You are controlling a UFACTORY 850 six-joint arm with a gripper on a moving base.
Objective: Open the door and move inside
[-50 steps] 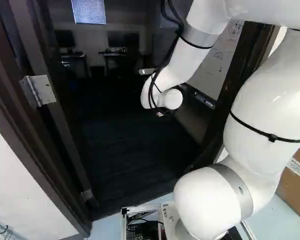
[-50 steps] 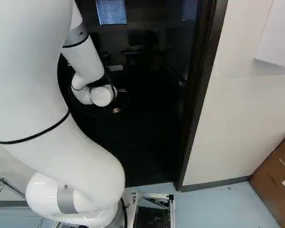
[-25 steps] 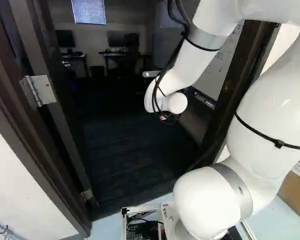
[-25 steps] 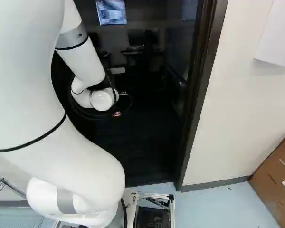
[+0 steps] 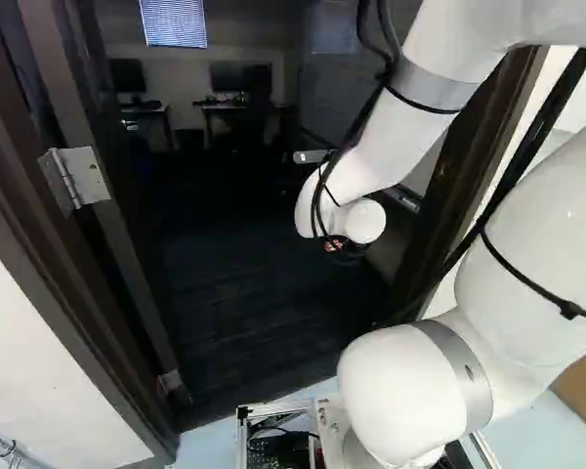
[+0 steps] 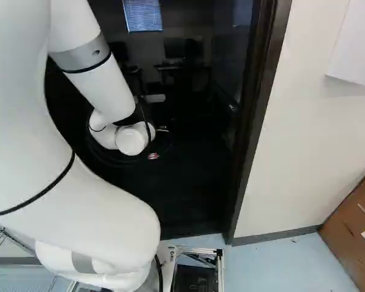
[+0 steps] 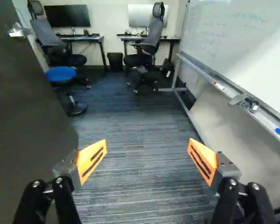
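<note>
Having my black, orange-padded fingers [image 7: 89, 159] wide apart, I judge the dark, flat door [image 7: 28, 116], open beside them, heavy and rigid yet free-swinging; I'd grip its silver lever handle [image 7: 18, 31].

From where I stand, the robot arm [image 5: 410, 396] has a smooth, glossy white shell with duller grey metal-looking bands, and the hinge [image 5: 78, 178] on the dark, matt door [image 7: 28, 107] is plain metal. The carpet [image 7: 140, 177] is ribbed and matt, the whiteboard [image 7: 242, 42] smooth with a soft sheen, and the box [image 6: 353, 234] flat brown cardboard. The orange pads [image 7: 91, 160] look matt, and the blue stool [image 7: 60, 74] has a smooth-looking seat.
</note>
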